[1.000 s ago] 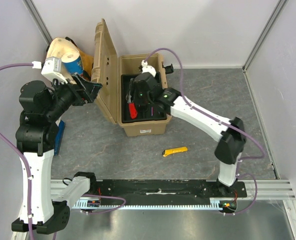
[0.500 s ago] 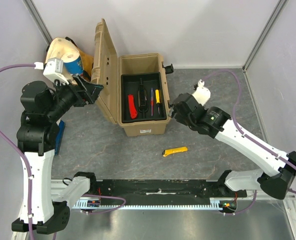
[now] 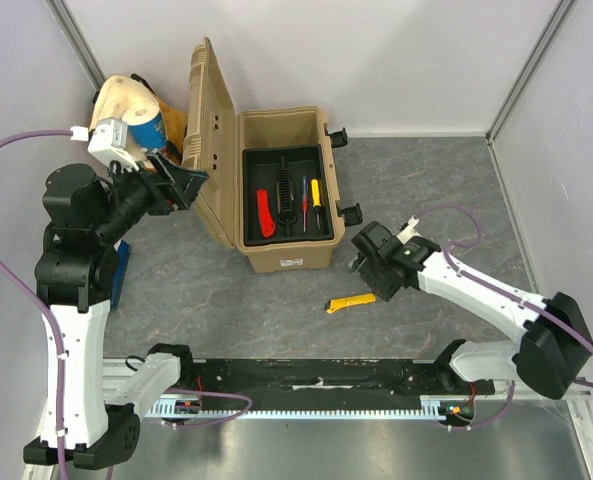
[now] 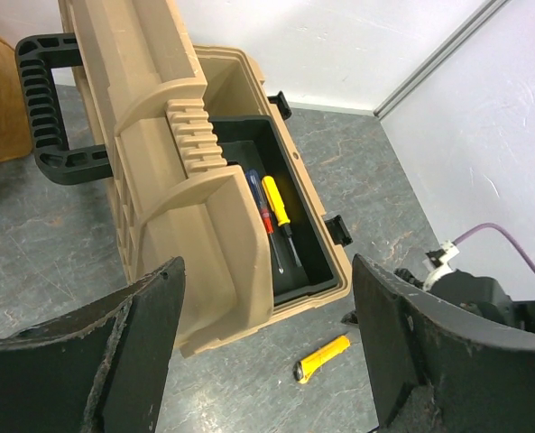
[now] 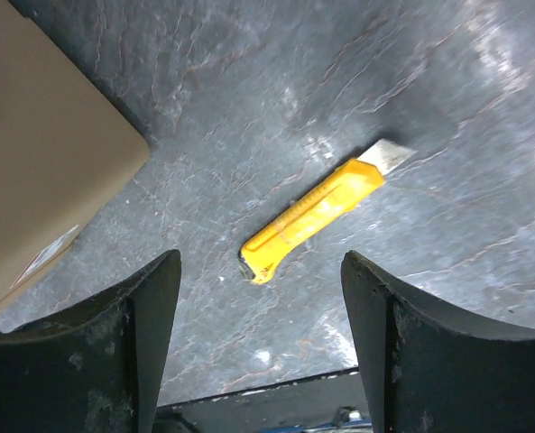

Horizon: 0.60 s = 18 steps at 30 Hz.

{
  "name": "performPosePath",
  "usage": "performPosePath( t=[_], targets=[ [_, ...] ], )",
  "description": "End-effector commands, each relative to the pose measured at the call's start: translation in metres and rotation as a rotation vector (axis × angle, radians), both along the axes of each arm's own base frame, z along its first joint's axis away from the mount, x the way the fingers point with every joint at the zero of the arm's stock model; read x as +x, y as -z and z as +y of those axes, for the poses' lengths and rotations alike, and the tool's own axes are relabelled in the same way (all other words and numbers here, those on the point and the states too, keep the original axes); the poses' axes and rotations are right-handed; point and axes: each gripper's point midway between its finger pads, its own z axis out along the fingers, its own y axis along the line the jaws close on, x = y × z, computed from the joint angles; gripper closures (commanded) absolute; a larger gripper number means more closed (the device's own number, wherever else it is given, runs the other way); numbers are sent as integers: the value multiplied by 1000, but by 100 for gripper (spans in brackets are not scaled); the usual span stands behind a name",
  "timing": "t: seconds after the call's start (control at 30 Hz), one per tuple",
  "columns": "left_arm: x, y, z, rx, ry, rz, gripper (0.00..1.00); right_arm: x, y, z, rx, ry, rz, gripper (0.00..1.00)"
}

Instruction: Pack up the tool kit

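Overhead, the toolbox (image 3: 286,195) stood open at the table's (image 3: 426,190) far edge, yellow cutter (image 3: 351,302) loose nearer the front; left wrist: left gripper (image 4: 267,343) gaped empty; right wrist: right gripper (image 5: 258,271) hung spread over the slanted cutter, which might skid from an off-centre pinch.

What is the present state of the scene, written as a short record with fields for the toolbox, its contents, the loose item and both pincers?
toolbox: open, lid swung toward the left arm
tray: red knife, black tool, red-blue screwdriver, yellow-handled screwdriver
yellow cutter: on the table, outside the toolbox, in front of it
left pincer: open, empty, near the lid
right pincer: open, empty, over the yellow cutter
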Motion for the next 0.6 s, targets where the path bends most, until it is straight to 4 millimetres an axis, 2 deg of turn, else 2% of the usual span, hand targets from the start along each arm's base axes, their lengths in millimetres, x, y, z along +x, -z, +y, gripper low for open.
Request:
performPosePath(
  t=[0.0, 0.2, 0.33, 0.57],
  targets=[
    [-6, -12, -4, -22, 22, -46, 20, 13, 6, 31, 137, 57, 28, 22],
    [-6, -15, -2, -21, 10, -56, 20, 7, 32, 30, 156, 160, 106, 27],
    [-5, -16, -2, -17, 8, -58, 20, -7, 64, 23, 185, 244, 189, 33],
    [-3, -15, 0, -13, -7, -54, 20, -12, 80, 20, 196, 301, 236, 34]
  ],
)
